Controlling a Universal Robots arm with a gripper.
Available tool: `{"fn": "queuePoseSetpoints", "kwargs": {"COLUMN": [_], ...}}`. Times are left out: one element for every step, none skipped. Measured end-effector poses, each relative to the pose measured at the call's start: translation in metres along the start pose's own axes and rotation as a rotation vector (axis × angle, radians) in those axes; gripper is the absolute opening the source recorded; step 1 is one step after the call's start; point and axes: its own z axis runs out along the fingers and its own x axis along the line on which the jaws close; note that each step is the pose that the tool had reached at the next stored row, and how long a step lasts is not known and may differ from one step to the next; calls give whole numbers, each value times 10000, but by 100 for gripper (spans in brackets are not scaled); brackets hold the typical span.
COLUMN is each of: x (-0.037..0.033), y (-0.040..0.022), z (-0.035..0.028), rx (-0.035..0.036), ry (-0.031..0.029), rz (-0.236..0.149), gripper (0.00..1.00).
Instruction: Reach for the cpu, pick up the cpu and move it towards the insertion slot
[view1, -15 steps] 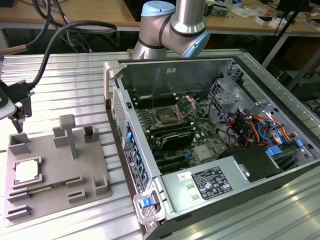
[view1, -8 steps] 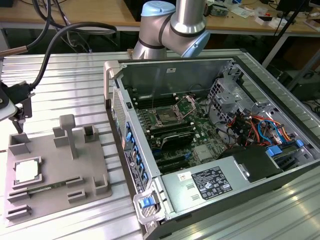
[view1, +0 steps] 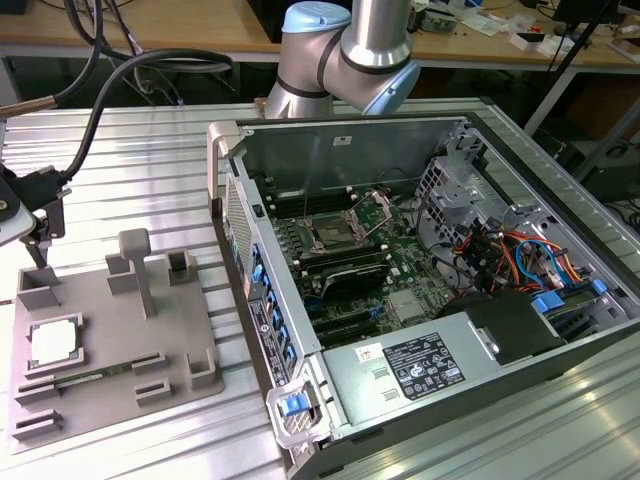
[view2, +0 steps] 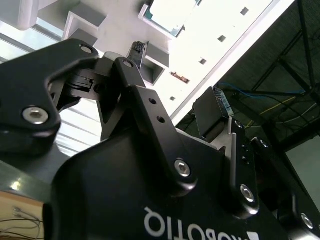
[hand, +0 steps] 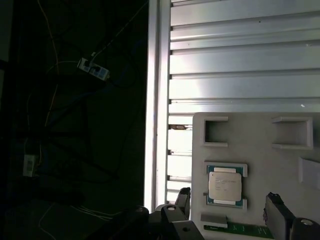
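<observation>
My fingers (hand: 276, 214) are apart and empty, with the cpu (hand: 226, 186) beneath and between them in its grey fixture (hand: 260, 150), so I judge a centred, square approach matters.

Site classed as a robotics lab or electronics workshop. Grounds: my arm (view1: 345, 50) stands at a slatted aluminium table (view1: 130, 140). On the table lies an open desktop computer case (view1: 590, 300) with its green motherboard (view1: 400, 265) exposed. Beside the case sits a grey plastic fixture (view1: 110, 350) with the cpu (view1: 55, 342) seated in it. A thick black cable (view1: 160, 60) loops over the table. Wooden workbenches (view1: 180, 25) carrying small parts stand behind.
</observation>
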Motion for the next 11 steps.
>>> {"fn": "queuePoseSetpoints", "kwargs": {"x": [0,0,0,0,0,0,0,0,0,0,0], "y": [0,0,-1,-1,-1,-2,-2,-2,-2,-2,-3], "z": [4,7,11,15,18,21,24,26,29,32,34], "rx": [0,-1,-2,-2,-2,-3,-3,-3,-4,-4,-5], "ry": [0,0,0,1,0,0,0,0,0,0,-1], "rz": [0,0,0,0,0,0,0,0,0,0,0], "gripper": [68,68,68,68,68,68,68,68,68,68,68]}}
